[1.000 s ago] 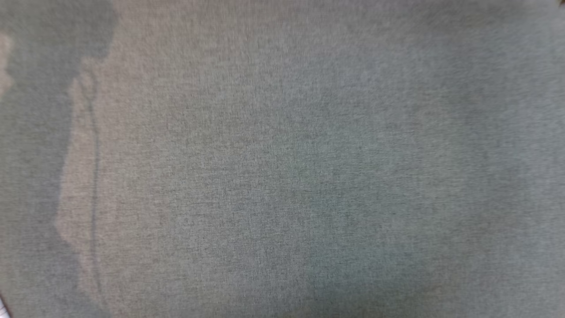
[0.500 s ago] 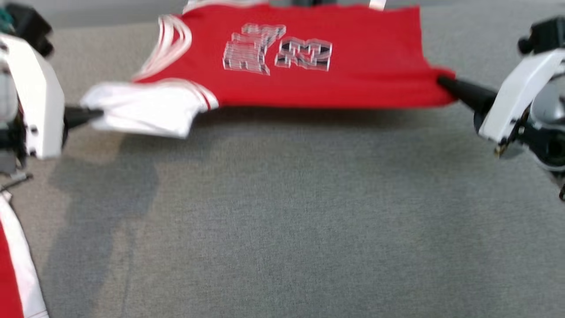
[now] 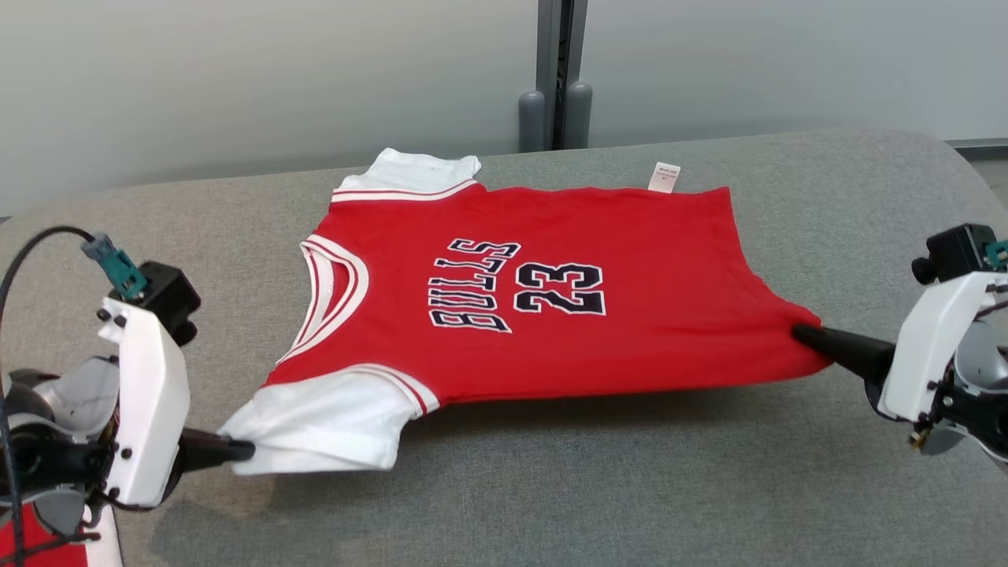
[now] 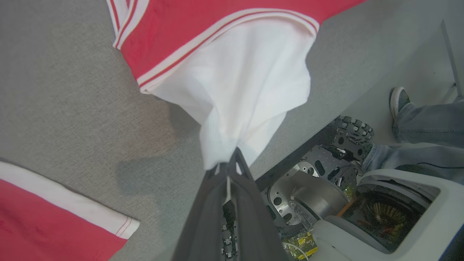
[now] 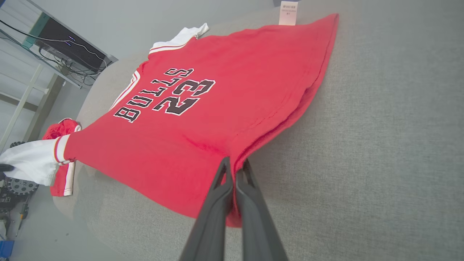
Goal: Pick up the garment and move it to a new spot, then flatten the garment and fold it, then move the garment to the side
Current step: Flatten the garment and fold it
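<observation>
Jersey (image 3: pixel 669 299) in red with white sleeves lies spread across the middle of a grey fabric-covered table (image 3: pixel 630 488). It is front side up, with its striped neckline (image 3: pixel 335 291) toward the robot's left and its hem toward the right. Dark lettering (image 3: pixel 472 287) reading BULLS, with the number 23 (image 3: pixel 561 288) beside it, runs sideways across the chest.

The far edge rests on the table, where the far sleeve (image 3: pixel 425 169) and a small white label (image 3: pixel 665 176) stick out past the red cloth. The near edge is raised off the surface and stretched taut between the two grippers, with a shadow on the table beneath it.

The left gripper (image 3: pixel 236 450) is pinched closed on the tip of the near white sleeve (image 3: pixel 331 429). In the left wrist view the white cloth gathers to a point where the fingertips (image 4: pixel 241 168) clamp it. The right gripper (image 3: pixel 803 332) is likewise closed on the near hem corner. In the right wrist view the red cloth is drawn into a fold between the two dark fingers, which sit tight together.

A second red garment with a white band (image 4: pixel 43 217) lies flat on the table near the left gripper, apart from the jersey.

Beyond the near table edge, the left wrist view shows the robot's metal base (image 4: pixel 319 195). It also shows a person's shoe (image 4: pixel 398 99) and a leg in jeans (image 4: pixel 431 123) on the floor.

Behind the table stands a grey post (image 3: pixel 555 71) against a pale wall.
</observation>
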Controlling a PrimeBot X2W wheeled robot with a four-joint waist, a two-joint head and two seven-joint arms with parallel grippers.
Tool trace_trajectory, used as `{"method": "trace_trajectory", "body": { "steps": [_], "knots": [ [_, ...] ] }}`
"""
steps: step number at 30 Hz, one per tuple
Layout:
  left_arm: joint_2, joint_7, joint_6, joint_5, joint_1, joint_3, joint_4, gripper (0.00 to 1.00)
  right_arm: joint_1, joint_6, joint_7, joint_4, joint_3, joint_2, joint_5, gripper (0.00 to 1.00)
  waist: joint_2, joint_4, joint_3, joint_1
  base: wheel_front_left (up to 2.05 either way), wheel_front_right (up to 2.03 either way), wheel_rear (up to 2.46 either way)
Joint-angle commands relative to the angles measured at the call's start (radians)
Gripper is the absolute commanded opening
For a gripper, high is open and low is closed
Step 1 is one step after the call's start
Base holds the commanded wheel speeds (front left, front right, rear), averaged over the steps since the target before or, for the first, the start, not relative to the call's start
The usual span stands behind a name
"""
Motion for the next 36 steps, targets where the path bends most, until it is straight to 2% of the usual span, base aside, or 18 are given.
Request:
{"method": "trace_trajectory", "body": {
  "steps": [1,10,17,25,36],
  "knots": [
    [0.018,0.009,0.013,-0.016,0.022,-0.003,-0.030,0.00,0.029,0.000,0.000,-0.013,0.004,-0.019,0.004,0.00,0.0000,-0.001,-0.004,0.0000,0.00,0.00,0.00],
    [0.118,0.040,0.073,-0.068,0.090,-0.023,-0.227,0.00,0.112,0.000,0.030,-0.111,0.043,-0.088,0.008,0.00,0.0000,-0.020,0.002,0.0000,0.00,0.00,0.00],
    [0.161,0.033,0.106,-0.080,0.120,-0.024,-0.277,0.00,0.122,0.000,0.062,-0.153,0.050,-0.126,0.008,0.00,0.0000,-0.039,0.027,0.0000,0.00,0.00,0.00],
    [0.123,0.039,0.116,-0.096,0.072,0.004,-0.196,0.00,0.052,0.000,0.106,-0.130,0.038,-0.094,-0.003,0.00,0.0000,-0.055,0.088,0.0000,0.00,0.00,0.00],
    [0.035,0.103,0.115,-0.111,-0.034,0.048,-0.004,0.00,-0.033,0.000,0.173,-0.026,-0.014,-0.019,0.103,0.00,0.0000,-0.064,0.191,0.0000,0.00,0.00,0.00]
  ]
}}
